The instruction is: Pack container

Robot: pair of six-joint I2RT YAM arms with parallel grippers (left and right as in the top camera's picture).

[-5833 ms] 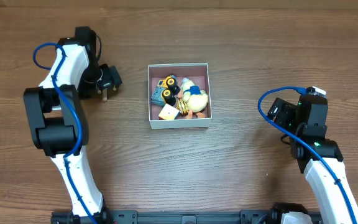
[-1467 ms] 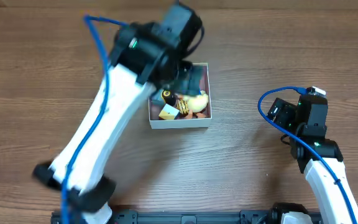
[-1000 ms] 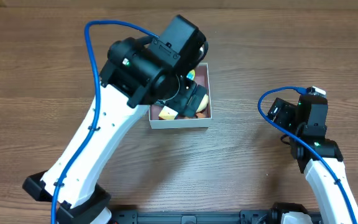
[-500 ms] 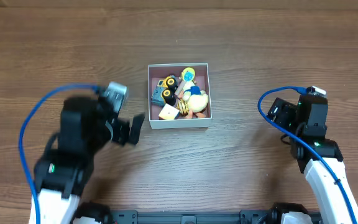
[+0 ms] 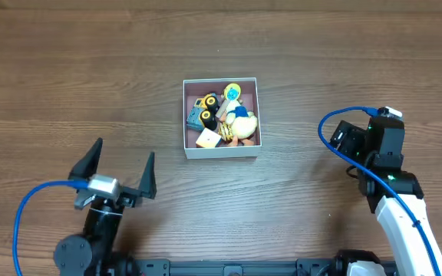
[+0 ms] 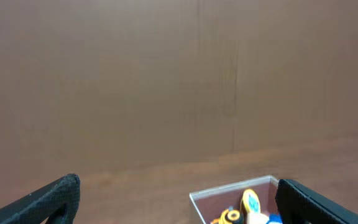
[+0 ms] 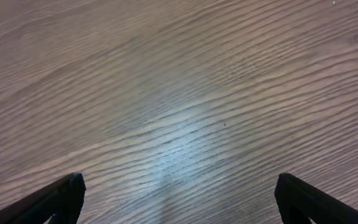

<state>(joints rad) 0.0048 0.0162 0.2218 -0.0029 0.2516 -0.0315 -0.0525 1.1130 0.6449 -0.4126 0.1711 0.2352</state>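
The container [image 5: 221, 150] is a shallow square white-walled box with a pink floor at the table's middle. It holds several small toys: a yellow-and-black truck [image 5: 205, 107], a yellow duck [image 5: 241, 123], a round yellow-and-blue piece [image 5: 232, 93] and an orange-and-white block [image 5: 206, 139]. My left gripper [image 5: 120, 170] is open and empty at the front left, well short of the container. In the left wrist view the container's far corner [image 6: 229, 191] shows at the bottom between my fingers [image 6: 55, 194]. My right gripper [image 5: 351, 138] is open and empty at the right, over bare wood [image 7: 179, 124].
The table is brown wood-grain. A blue cable [image 5: 336, 119] loops off the right arm. A tan wall [image 6: 166, 81] fills most of the left wrist view.
My left arm swung from the container's left side over the box, then drew back to the front left, fingers open. A round yellow-and-blue piece now lies in the container. The right arm has not moved.
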